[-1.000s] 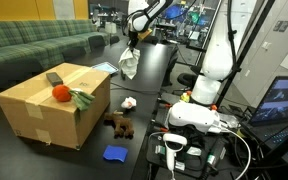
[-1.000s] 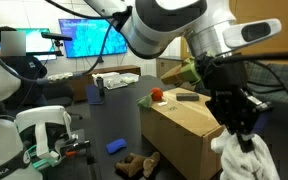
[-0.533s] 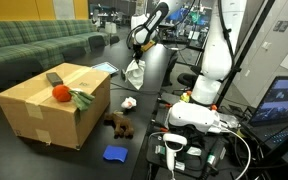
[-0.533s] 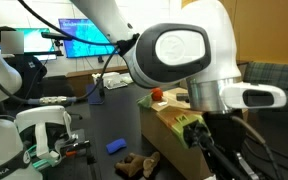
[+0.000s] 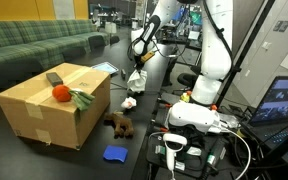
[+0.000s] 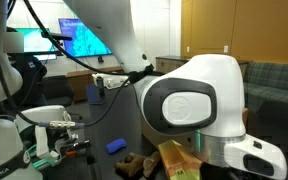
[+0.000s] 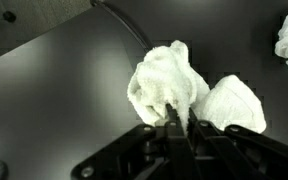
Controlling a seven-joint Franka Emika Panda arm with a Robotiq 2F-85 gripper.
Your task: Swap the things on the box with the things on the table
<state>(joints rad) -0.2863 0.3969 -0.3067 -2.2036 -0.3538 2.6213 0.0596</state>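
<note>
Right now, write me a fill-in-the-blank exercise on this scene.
The gripper is shut on a ___ cloth. The orange ball rests on the box, next to a ___ toy. On the table, the flat pad near the plush toy is ___.
Missing: white; green; blue.

The box [image 5: 44, 105] is plain tan cardboard. On it are an orange-red ball [image 5: 59, 93], a green leafy piece [image 5: 82, 99] and a dark grey block [image 5: 55, 77]. The tabletop [image 7: 54, 90] is glossy black, and the claw [image 7: 182, 118] is black too. The cloth [image 7: 169, 85] is white (no print on it), and so is a crumpled wad [image 5: 128, 103]. The plush toy [image 5: 120, 124] is brown, and the flat pad [image 5: 115, 153] is bright blue. The sofa [image 5: 34, 42] has a green plaid pattern. The arm [image 6: 199, 100] is white.
</note>
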